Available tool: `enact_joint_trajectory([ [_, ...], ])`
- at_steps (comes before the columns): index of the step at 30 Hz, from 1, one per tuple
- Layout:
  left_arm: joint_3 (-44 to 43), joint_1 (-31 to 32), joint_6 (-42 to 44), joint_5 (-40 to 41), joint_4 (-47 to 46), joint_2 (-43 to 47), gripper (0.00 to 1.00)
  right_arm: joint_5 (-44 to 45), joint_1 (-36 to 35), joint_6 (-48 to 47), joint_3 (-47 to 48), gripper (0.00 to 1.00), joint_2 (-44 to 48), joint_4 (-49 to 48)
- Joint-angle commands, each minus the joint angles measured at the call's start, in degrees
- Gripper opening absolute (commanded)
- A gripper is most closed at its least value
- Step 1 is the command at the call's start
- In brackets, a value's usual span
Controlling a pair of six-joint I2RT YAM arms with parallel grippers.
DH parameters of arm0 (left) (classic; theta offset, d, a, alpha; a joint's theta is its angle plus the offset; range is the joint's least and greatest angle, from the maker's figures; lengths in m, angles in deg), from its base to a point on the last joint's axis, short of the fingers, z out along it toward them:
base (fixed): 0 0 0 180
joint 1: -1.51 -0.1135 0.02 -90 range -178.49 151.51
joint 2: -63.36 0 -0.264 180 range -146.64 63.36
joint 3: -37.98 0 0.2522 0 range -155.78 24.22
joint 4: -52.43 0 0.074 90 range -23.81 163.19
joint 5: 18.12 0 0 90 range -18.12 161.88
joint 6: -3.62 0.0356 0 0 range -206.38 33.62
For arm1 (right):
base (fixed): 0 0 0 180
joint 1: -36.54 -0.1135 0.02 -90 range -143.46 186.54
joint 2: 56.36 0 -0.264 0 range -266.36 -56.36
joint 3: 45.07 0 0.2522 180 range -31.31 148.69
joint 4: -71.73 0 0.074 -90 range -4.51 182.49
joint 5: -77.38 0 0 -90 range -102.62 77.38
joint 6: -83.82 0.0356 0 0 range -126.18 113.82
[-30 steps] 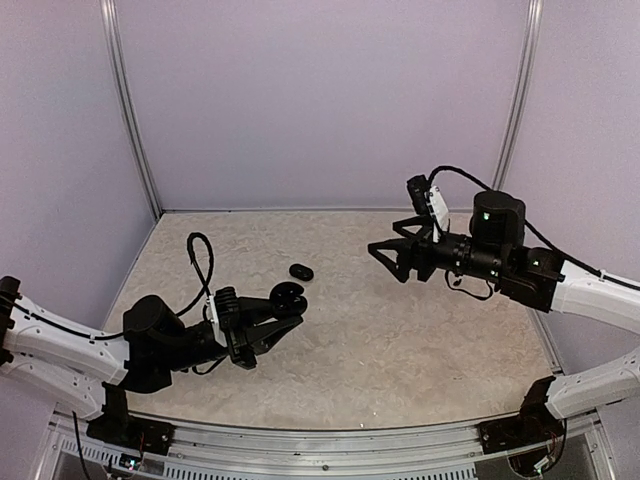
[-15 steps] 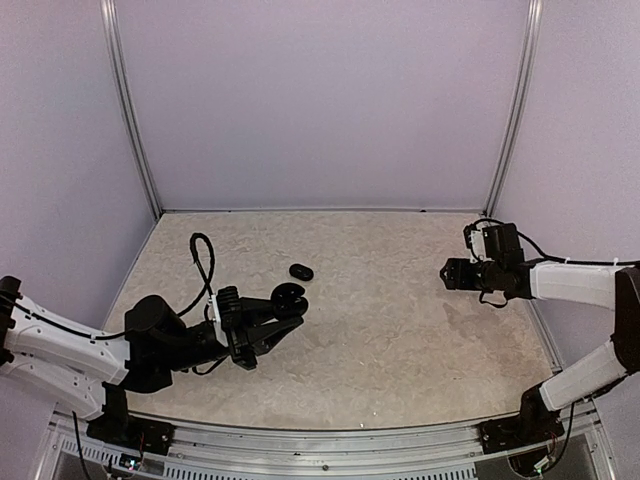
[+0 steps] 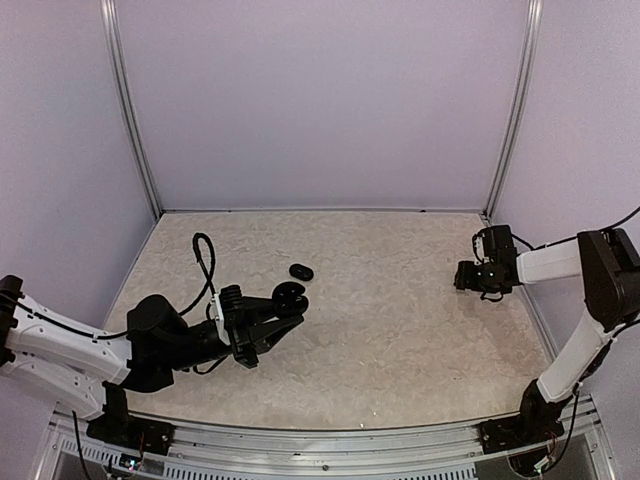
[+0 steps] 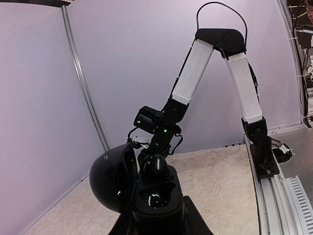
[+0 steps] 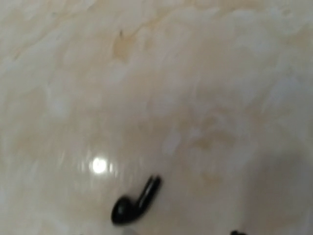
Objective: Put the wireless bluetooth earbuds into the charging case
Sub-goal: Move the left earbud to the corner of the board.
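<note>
My left gripper point(image 3: 272, 318) is shut on the base of the charging case point(image 3: 289, 297), held above the table with its lid swung open. In the left wrist view the case point(image 4: 157, 196) shows its lid point(image 4: 111, 177) open to the left. One black bud point(image 4: 156, 169) sits in the far slot. The near slot point(image 4: 154, 198) is a glossy hollow. Another earbud point(image 5: 134, 201) lies on the table, blurred, low in the right wrist view. My right gripper point(image 3: 466, 277) hangs at the far right edge. Its jaws are not readable.
A small black oval thing point(image 3: 301, 271) lies on the marble table point(image 3: 400, 340) just beyond the case; I cannot tell what it is. A black cable point(image 3: 203, 262) loops over the left arm. Purple walls close three sides.
My right arm has pulled back from the middle of the table to the far right edge and folded up. My left arm and the case have not moved.
</note>
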Motion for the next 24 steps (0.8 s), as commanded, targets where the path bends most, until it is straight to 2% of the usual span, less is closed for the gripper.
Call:
enact_joint_trajectory([
  [1, 0.2, -0.3, 0.3, 0.9, -1.5, -0.3, 0.12, -2.0, 1.1, -1.0, 3.6, 0.61, -2.7, -0.7],
  [6, 0.2, -0.3, 0.6, 0.8, -1.6, -0.4, 0.12, -3.6, 1.1, -1.9, 7.4, 0.52, -7.5, 1.3],
  [12, 0.2, -0.3, 0.7, 1.1, -1.2, -0.1, 0.12, -3.6, 1.1, -2.1, 10.0, 0.47, -10.0, 4.1],
  [15, 0.3, -0.3, 1.0, 1.2, -1.2, 0.2, 0.12, -3.6, 1.1, -2.8, 11.0, 0.42, -11.6, 5.8],
  [24, 1.0, -0.4, 1.2, 1.5, -1.4, 1.0, 0.12, -10.8, 1.1, -4.4, 9.6, 0.24, -11.8, 5.9],
])
